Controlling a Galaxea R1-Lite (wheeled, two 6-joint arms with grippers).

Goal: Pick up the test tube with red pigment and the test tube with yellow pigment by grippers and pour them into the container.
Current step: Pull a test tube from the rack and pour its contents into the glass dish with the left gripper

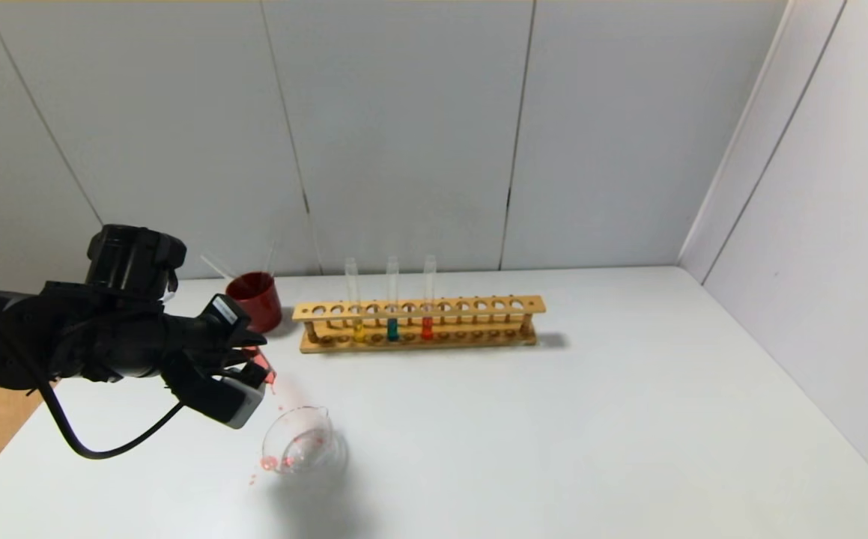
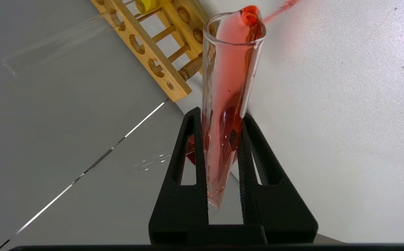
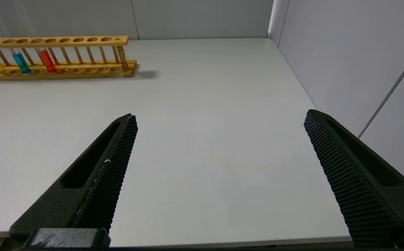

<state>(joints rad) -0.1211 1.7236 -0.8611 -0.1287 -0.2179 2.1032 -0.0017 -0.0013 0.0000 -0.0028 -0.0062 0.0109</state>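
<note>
Pouring red tube (image 2: 228, 104) clamped in left hand (image 2: 219, 146), seemingly above beaker (image 1: 302, 442)

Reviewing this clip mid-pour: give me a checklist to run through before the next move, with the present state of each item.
1. Left gripper jaws shut on the test tube with red pigment: ok.
2. Tube tipped with its mouth toward the container: ok.
3. Pour kept inside the container: not ok; red drops lie on the table beside it.
4. Tube emptied: not ok; red liquid coats its length and runs from the lip.
5. Test tube with yellow pigment upright in the rack, ready to pick: ok.
6. Right gripper free, jaws open over bare table: ok.
</note>
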